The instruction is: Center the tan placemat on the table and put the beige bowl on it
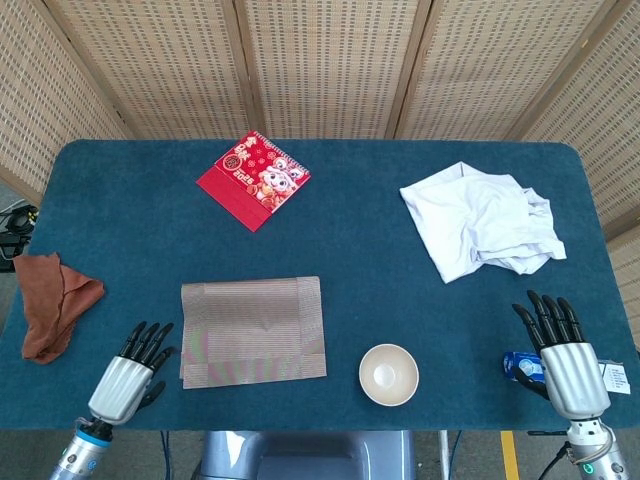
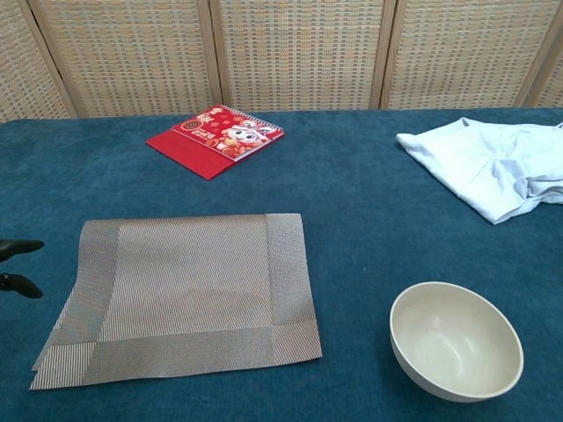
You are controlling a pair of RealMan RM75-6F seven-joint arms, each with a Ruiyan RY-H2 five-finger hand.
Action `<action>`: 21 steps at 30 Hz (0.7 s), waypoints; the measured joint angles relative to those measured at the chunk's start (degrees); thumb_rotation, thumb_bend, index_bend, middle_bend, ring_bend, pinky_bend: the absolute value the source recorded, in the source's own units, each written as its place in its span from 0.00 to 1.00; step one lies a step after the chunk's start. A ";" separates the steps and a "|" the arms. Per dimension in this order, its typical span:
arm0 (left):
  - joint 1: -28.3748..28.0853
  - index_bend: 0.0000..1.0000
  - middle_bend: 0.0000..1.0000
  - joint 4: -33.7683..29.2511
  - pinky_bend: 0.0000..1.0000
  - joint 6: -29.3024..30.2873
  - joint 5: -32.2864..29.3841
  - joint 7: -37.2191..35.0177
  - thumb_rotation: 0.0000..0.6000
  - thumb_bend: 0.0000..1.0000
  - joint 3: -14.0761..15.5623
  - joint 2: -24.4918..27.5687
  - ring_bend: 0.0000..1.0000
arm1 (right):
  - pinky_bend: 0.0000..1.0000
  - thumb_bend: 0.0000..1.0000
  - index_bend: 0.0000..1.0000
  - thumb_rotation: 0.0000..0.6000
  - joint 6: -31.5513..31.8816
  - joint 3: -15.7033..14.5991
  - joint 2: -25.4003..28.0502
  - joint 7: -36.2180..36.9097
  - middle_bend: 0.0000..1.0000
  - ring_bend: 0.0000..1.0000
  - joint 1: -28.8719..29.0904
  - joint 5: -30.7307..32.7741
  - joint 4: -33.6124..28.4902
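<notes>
- A woven cane screen stands behind the table, which is covered in dark teal cloth.
- The tan placemat lies flat near the front edge, left of the middle (it looks folded in half in the chest view).
- The beige bowl sits upright on the bare cloth just right of the placemat, close to the front edge and apart from it.
- The left hand is at the front edge just beside the placemat's left side, fingers spread and holding nothing; I cannot tell whether it touches the mat.
- The right hand is by the front right corner, fingers straight and slightly apart, empty, next to a small blue packet.
- A red booklet lies toward the back edge, a crumpled white cloth toward the back right, a brown rag at the left edge.
</notes>
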 measured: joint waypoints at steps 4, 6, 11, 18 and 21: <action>-0.08 0.24 0.00 0.53 0.00 -0.28 0.50 1.12 1.00 0.27 0.69 -0.66 0.00 | 0.00 0.12 0.14 1.00 0.14 0.05 0.06 0.21 0.00 0.00 -0.04 0.02 -0.05; -0.05 0.24 0.00 0.60 0.00 -0.54 0.54 1.50 1.00 0.27 0.97 -0.81 0.00 | 0.00 0.12 0.14 1.00 0.16 0.08 0.11 0.32 0.00 0.00 -0.06 0.06 -0.07; 0.12 0.23 0.00 0.86 0.00 -1.15 0.26 2.55 1.00 0.27 1.37 -1.28 0.00 | 0.00 0.12 0.14 1.00 0.00 0.03 0.19 0.74 0.00 0.00 -0.02 0.10 -0.16; -0.39 0.23 0.00 1.78 0.00 -2.11 0.31 2.68 1.00 0.27 1.50 -2.72 0.00 | 0.00 0.12 0.14 1.00 0.23 0.04 0.26 1.21 0.00 0.00 -0.03 -0.07 -0.17; -0.65 0.23 0.00 2.65 0.00 -2.14 0.52 2.83 1.00 0.27 1.53 -3.63 0.00 | 0.00 0.12 0.14 1.00 0.33 0.06 0.24 1.30 0.00 0.00 -0.03 -0.16 -0.11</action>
